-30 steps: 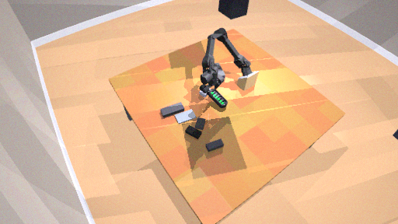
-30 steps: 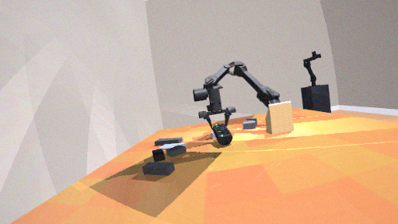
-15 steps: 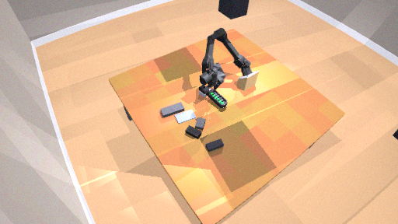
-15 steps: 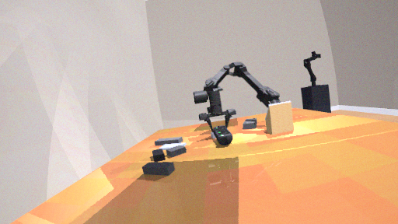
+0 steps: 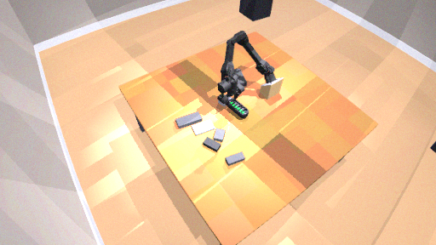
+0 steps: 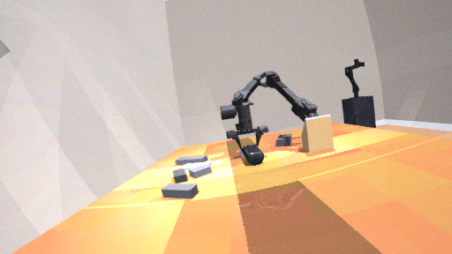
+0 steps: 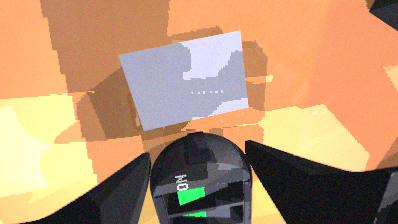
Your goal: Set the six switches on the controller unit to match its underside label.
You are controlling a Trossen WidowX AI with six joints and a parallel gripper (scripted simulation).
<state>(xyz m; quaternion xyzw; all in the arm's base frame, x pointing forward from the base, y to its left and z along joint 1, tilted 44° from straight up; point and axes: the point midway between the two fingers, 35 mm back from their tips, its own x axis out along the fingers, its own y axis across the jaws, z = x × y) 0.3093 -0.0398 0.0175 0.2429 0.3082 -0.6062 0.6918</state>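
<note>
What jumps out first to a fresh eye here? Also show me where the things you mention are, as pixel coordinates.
The bright green switches [image 5: 237, 107] [image 7: 192, 196] on the dark controller [image 5: 244, 114] [image 6: 253, 155] [image 7: 200, 150], between the gripper's fingers below the black arm [image 5: 230, 53] [image 6: 287, 92]. Next, the upright tan block [image 5: 272, 88] [image 6: 320, 133] beside the arm's other end, then grey blocks scattered across the orange table [image 5: 324, 115] [image 6: 375, 190].

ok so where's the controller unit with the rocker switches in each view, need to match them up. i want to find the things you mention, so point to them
Top: the controller unit [image 5: 238, 109] [image 6: 253, 155] [image 7: 200, 160] is just above centre, green switch ends showing.
Exterior: right of centre, rounded end toward the camera.
Wrist: bottom centre, cut off by the lower edge.
Shared landmark: the fingers [image 5: 223, 98] [image 6: 239, 142], at the unit in all three.
</note>
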